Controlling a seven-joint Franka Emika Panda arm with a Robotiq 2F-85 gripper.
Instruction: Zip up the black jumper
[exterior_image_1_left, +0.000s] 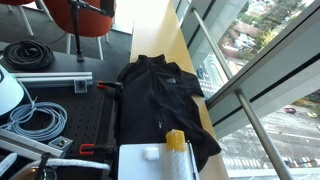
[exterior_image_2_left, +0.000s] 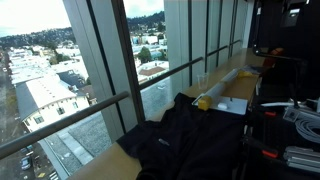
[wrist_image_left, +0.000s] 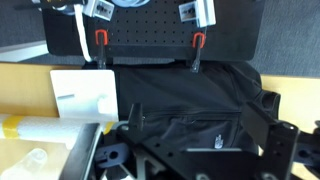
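The black jumper (exterior_image_1_left: 160, 95) lies spread flat on a wooden ledge by the window. It shows in both exterior views (exterior_image_2_left: 180, 140). In the wrist view the jumper (wrist_image_left: 190, 90) fills the middle, with its small pale logo (wrist_image_left: 217, 141) near the bottom. A zip line runs across the fabric just above the logo. My gripper (wrist_image_left: 200, 125) hovers over the jumper with its two dark fingers wide apart and nothing between them. I cannot make out the gripper in the exterior views.
A white box (wrist_image_left: 85, 95) and a yellow-ended roll (exterior_image_1_left: 175, 140) lie on the ledge beside the jumper. Two red clamps (wrist_image_left: 100, 40) sit on a black pegboard behind it. Coiled black cables (exterior_image_1_left: 28, 55) and grey cables (exterior_image_1_left: 40, 120) lie on the bench. Window glass (exterior_image_2_left: 110, 60) borders the ledge.
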